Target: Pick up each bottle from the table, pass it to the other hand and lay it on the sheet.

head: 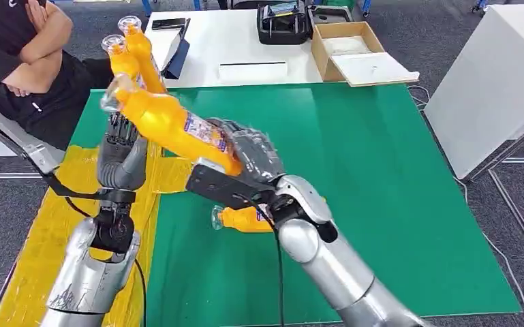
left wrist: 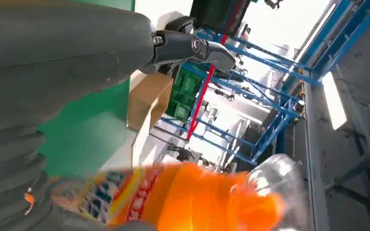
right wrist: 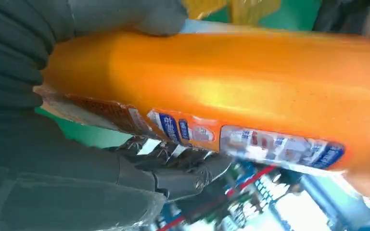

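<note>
My right hand (head: 249,158) grips an orange bottle (head: 170,122) by its lower end and holds it slanted in the air, cap toward the far left. In the right wrist view the bottle (right wrist: 221,82) lies across my right hand (right wrist: 53,144). My left hand (head: 119,155) is raised just under the bottle's neck end with its fingers spread, not closed on it. The left wrist view has the bottle (left wrist: 197,197) close by my left hand (left wrist: 53,72). Two more orange bottles (head: 131,54) stand at the far left. Another bottle (head: 242,219) lies on the green mat (head: 354,170). The yellow sheet (head: 48,225) is at the left.
A person (head: 27,61) sits at the far left with arms folded. Behind the mat is a white table (head: 245,48) with a dark device (head: 283,24), a cardboard box (head: 347,48) and a tablet (head: 177,48). A white cabinet (head: 497,88) stands at the right.
</note>
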You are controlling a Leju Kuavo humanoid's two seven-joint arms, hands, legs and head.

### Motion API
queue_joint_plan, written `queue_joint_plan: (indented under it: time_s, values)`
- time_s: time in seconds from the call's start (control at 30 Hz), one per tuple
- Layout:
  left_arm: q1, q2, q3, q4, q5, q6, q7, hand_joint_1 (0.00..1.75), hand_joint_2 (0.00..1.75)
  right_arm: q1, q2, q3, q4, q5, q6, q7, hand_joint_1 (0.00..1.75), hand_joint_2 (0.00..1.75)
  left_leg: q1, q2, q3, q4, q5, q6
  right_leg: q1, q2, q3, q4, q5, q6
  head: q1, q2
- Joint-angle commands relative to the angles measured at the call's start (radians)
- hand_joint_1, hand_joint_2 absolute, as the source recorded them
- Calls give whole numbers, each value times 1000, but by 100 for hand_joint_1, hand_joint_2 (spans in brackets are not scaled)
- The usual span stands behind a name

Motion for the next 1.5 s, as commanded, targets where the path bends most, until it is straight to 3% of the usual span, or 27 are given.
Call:
queue_joint_plan:
  time_s: [0.03, 0.4, 0.67, 0.77, 0.8, 1.37, 1.4, 1.5]
  values:
    - [-71, -16, -56, 93, 7, 10, 2, 0, 175, -112, 67, 141, 197, -20, 9, 1, 175, 175, -1, -1, 3, 0, -1, -2, 0, -4, 4, 0, -2, 0, 0, 0]
    - [-67, -29, -77, 66, 12, 24, -2, 0, 175, -158, 105, 148, 307, -63, 13, -18, 175, 175, -1, -1, 5, 1, -2, -3, -1, -5, 6, 1, -3, 0, 0, 0]
    - [-55, -31, -74, 47, 6, 32, -2, 0, 175, -151, 98, 147, 302, -63, 8, -18, 175, 175, 0, -2, 2, 0, -1, -2, -1, -4, 3, 0, -1, 0, 0, 0]
    - [-50, -33, -76, 41, 1, 36, -1, 0, 175, -153, 97, 139, 298, -64, 4, -19, 175, 175, -1, -1, 9, 3, -5, -4, 0, -7, 10, 2, -5, 0, 0, 0]
    - [-50, -34, -77, 41, 0, 37, -1, 0, 175, -155, 96, 137, 296, -64, 4, -19, 175, 175, 0, -1, 3, 1, -1, -2, 0, -3, 4, 0, -1, 0, 0, 0]
    - [-29, -40, -74, -6, -56, 72, -3, 0, 175, -170, 61, 91, 228, -51, 22, 20, 175, 175, 0, -2, 2, 1, -1, -1, 0, -4, 3, 0, -1, 0, 0, 0]
    - [-29, -41, -74, -3, -56, 72, -3, 0, 175, -170, 63, 91, 230, -50, 21, 20, 175, 175, -1, -2, 7, 3, -4, -3, 0, -7, 9, 2, -5, 0, 0, 0]
    - [-26, -39, -89, -13, -86, 73, -9, 0, 175, -190, 64, 83, 247, -63, 32, 19, 175, 175, 0, -2, 2, 1, -1, -2, -1, -4, 3, 0, -2, 0, 0, 0]
